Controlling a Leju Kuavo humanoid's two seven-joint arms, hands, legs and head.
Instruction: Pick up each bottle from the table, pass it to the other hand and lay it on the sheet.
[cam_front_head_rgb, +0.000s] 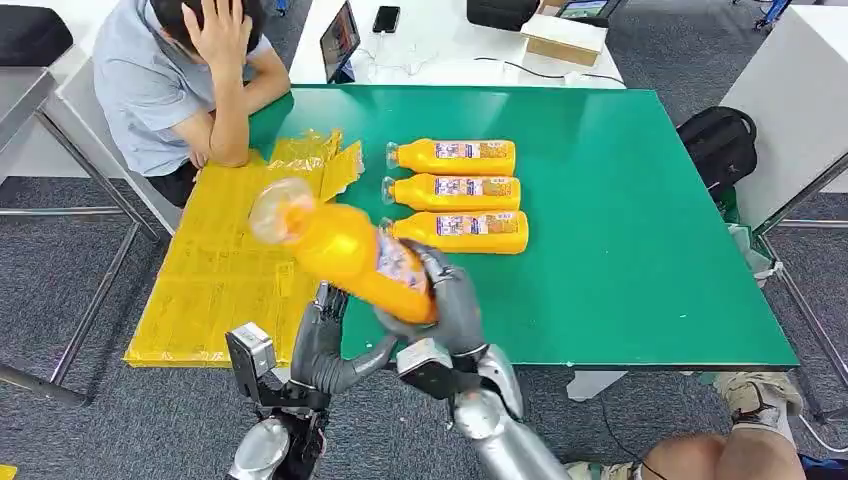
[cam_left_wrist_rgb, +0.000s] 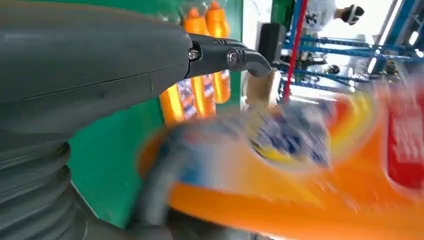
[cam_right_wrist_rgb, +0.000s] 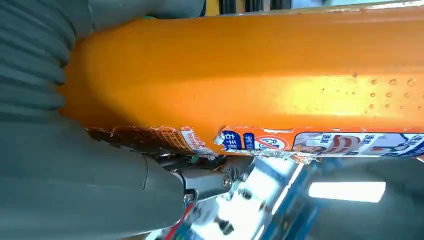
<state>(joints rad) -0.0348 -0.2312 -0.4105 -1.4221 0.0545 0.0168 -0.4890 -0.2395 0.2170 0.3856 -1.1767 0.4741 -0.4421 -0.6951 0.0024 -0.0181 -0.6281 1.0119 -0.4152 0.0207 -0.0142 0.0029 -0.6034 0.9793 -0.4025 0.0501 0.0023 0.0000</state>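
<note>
Gripped a bottle (cam_front_head_rgb: 345, 250) in right hand (cam_front_head_rgb: 445, 300), fingers wrapped round its lower body, lifted above the table's (cam_front_head_rgb: 640, 250) near edge, neck tilted toward the sheet (cam_front_head_rgb: 215, 275). Left hand (cam_front_head_rgb: 325, 340) just beside the bottle's underside, fingers spread, holding nothing; contact unclear through blur. Three more bottles (cam_front_head_rgb: 455, 190) lay side by side on the table, just right of the sheet. Person (cam_front_head_rgb: 175, 80) sat beyond the sheet.
</note>
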